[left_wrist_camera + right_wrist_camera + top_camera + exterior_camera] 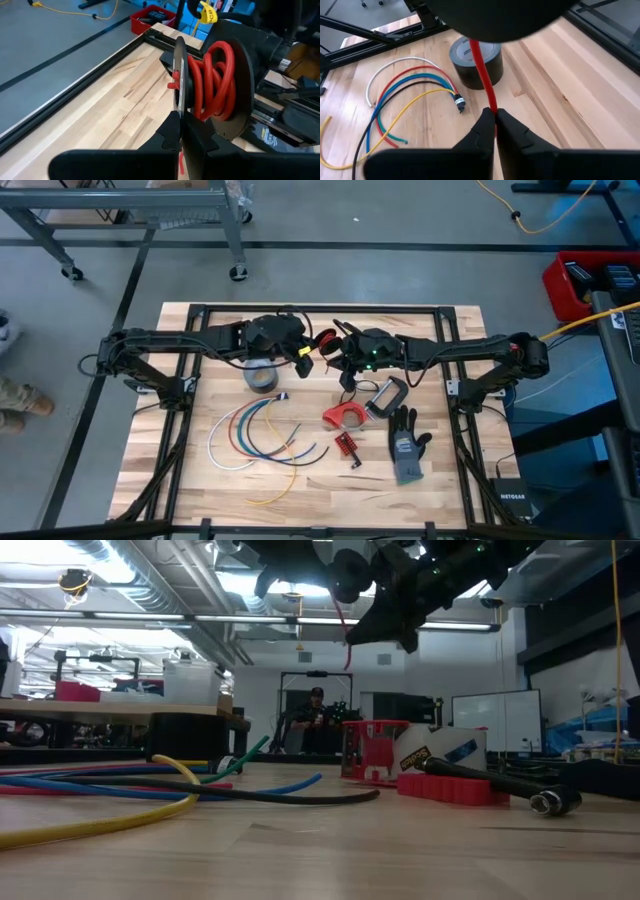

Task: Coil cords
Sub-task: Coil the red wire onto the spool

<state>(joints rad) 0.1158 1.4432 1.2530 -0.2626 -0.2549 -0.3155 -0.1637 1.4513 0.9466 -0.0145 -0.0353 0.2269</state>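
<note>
- Wooden slatted table (200,480) (pale planks, black frame).
- Left gripper (179,125), fingers pressed on a black spool (240,85) wound with red cord (215,80), above the table's far middle.
- Right gripper (495,117) pinches the red cord's taut free end.
- Loose cords (250,435) fan beside a grey tape roll (477,62).

In the right wrist view a dark disc (500,17) fills the top edge and hides where the red cord (482,75) leads. The yellow cord (340,162) runs off the frame's edge. In the low view the arms are cut off above, and the person (316,720) behind is too small to make out.
</note>
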